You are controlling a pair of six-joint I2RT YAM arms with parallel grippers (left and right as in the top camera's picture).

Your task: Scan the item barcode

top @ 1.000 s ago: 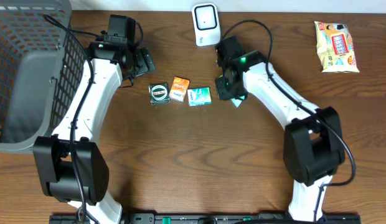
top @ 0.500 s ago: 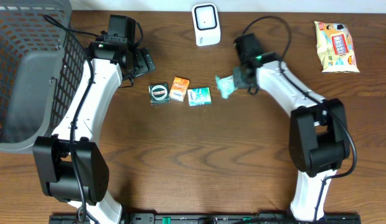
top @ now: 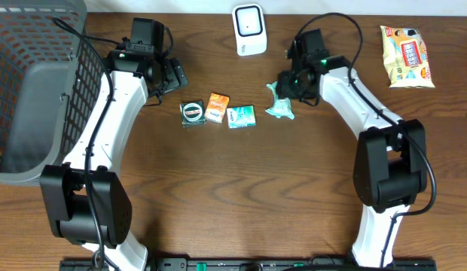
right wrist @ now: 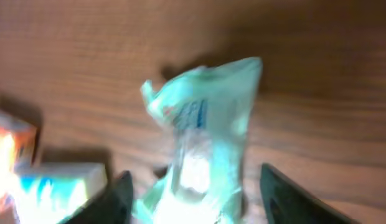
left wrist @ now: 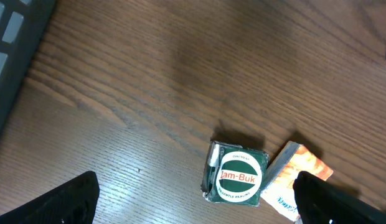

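Observation:
A crumpled teal packet lies on the wooden table to the right of a row of small items. In the right wrist view the teal packet is blurred and sits between my spread fingers, with a gap on each side. My right gripper is open just behind it. A white scanner-like device stands at the back edge. My left gripper hangs open over the table near a green Zam-Buk tin, holding nothing.
The row holds the Zam-Buk tin, an orange box and a teal-and-white box. A grey mesh basket fills the far left. A yellow snack bag lies at the back right.
My right arm swung back with the teal packet, then its jaws opened; the packet now lies free on the table. The left arm has not moved.

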